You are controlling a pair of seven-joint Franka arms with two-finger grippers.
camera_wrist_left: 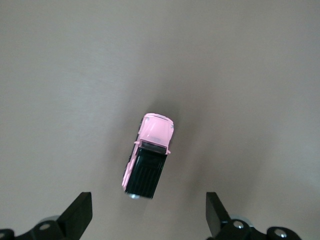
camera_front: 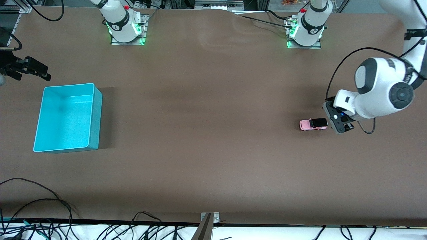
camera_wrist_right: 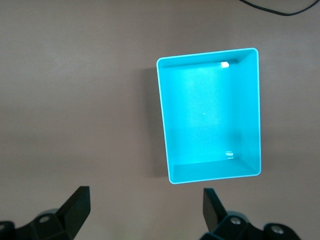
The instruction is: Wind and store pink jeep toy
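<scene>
The pink jeep toy (camera_front: 313, 124) stands on its wheels on the brown table toward the left arm's end. It has a light pink body and a black roof. My left gripper (camera_front: 337, 124) hovers well over the table right beside the jeep's black-roofed end. In the left wrist view the jeep (camera_wrist_left: 148, 155) lies just ahead of the open, empty left gripper (camera_wrist_left: 148, 217). The turquoise bin (camera_front: 96, 116) sits empty at the right arm's end. My right gripper (camera_front: 31, 69) waits over the table beside the bin. In the right wrist view it (camera_wrist_right: 145, 210) is open and empty, and the bin (camera_wrist_right: 207, 52) shows ahead of it.
The two arm bases (camera_front: 125, 26) (camera_front: 305, 31) stand along the table's robot side. Loose cables (camera_front: 40, 206) and a metal bracket (camera_front: 207, 223) lie at the table edge nearest the front camera. Bare brown table stretches between the jeep and the bin.
</scene>
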